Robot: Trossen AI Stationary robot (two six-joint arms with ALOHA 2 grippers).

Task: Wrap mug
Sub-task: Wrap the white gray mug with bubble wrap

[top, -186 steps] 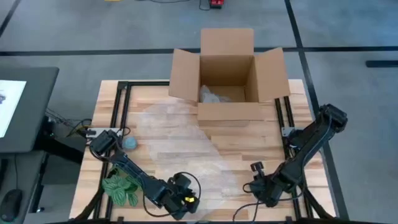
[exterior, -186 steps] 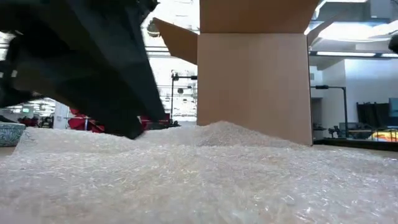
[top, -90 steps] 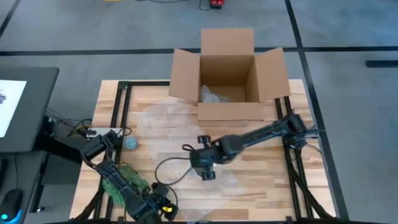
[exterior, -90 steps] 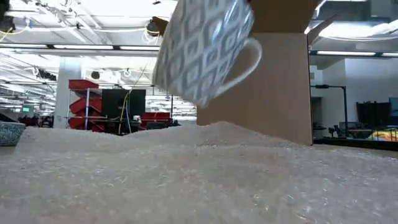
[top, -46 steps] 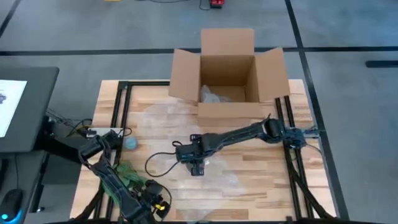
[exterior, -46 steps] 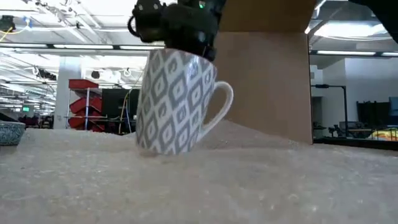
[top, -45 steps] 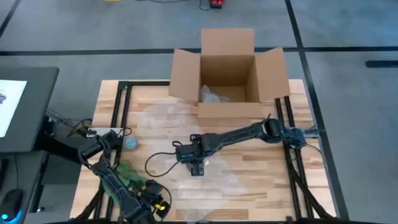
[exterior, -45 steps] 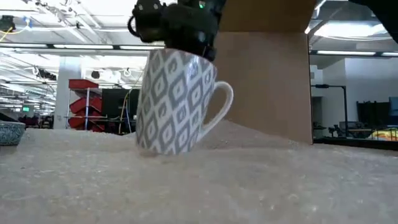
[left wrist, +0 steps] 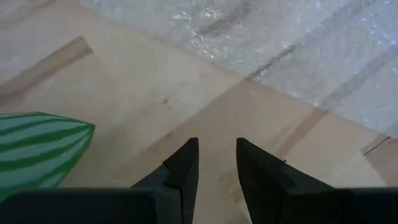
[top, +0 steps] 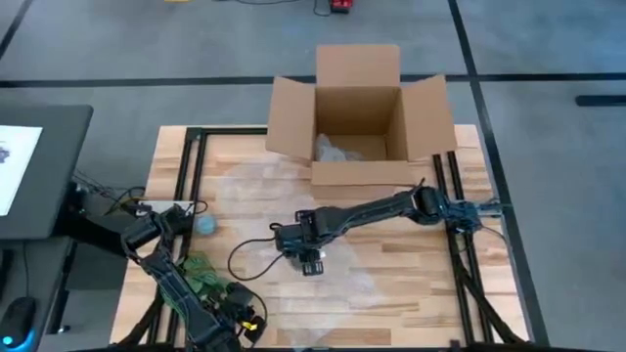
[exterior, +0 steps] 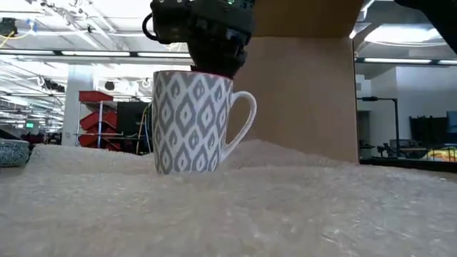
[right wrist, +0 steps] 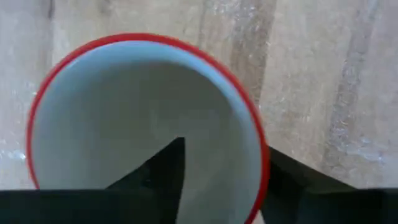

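Wooden worktop (top: pixel 391 284) bearing one sheet of bubble wrap (top: pixel 259 191) and one open cardboard box (top: pixel 359 112) at its far edge. One patterned mug (exterior: pixel 191 123) stands upright on the wrap near the worktop's centre. Right arm stretched low across the worktop from the right side; its pincer (top: pixel 309 256) points down, one finger (right wrist: pixel 158 177) inside the red rim and one outside, open around the mug wall. Left arm folded back at the near left corner; its pincer (left wrist: pixel 216 163) is slightly apart, holding nothing, over bare wood beside one green striped object (left wrist: pixel 37 146).
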